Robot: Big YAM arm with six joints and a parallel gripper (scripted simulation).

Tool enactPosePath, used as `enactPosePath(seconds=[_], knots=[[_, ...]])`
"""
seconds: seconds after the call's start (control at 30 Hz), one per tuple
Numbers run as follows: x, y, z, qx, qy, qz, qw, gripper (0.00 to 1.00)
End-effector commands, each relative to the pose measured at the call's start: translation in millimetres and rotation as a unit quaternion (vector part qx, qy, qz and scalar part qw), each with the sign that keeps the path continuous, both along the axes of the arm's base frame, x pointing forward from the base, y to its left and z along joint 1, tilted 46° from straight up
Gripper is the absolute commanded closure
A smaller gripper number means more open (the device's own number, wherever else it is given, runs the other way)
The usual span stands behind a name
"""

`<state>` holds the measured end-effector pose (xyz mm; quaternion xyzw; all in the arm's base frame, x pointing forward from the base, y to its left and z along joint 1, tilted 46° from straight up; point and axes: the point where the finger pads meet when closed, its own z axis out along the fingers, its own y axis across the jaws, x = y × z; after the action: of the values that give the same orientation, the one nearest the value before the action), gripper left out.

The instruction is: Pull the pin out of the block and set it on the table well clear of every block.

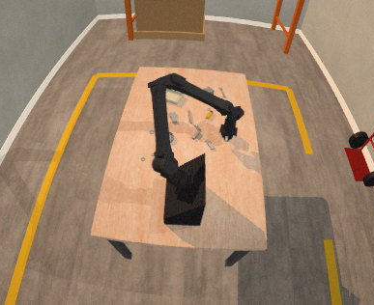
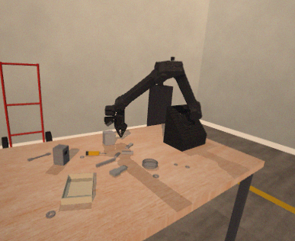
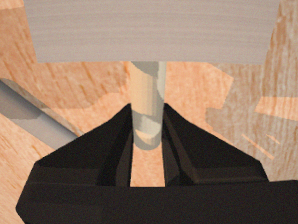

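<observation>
My gripper (image 3: 147, 112) is shut on the pale pin (image 3: 147, 99), gripping its near end. The pin runs straight from my fingers to the light grey block (image 3: 154, 11), which fills the top of the wrist view. The pin's far end meets the block's lower edge, and I cannot tell whether the tip is still in the hole. In the exterior view the block (image 2: 109, 137) stands upright on the table, with my gripper (image 2: 120, 132) right beside it. In the top view my gripper (image 1: 226, 136) is at the table's middle right.
A darker grey block (image 2: 61, 154) with a hole stands to the left. A yellow-handled screwdriver (image 2: 94, 153), grey bars, a ring (image 2: 150, 163), washers and a shallow tray (image 2: 78, 187) lie nearby. The arm's black base (image 2: 184, 127) stands at the right.
</observation>
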<state>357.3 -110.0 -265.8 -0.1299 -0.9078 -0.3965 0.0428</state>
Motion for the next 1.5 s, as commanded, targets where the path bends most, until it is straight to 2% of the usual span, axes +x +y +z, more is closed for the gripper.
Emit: enactPosePath(seconds=[0.0,0.6,1.47], knots=[[-12.2,7.9,-0.7,0.013,0.009,0.009,1.0,1.0],[-10.8,6.9,-1.2,0.014,0.012,0.01,1.0,1.0],[-19.5,8.6,-1.5,0.013,0.01,0.009,1.0,1.0]])
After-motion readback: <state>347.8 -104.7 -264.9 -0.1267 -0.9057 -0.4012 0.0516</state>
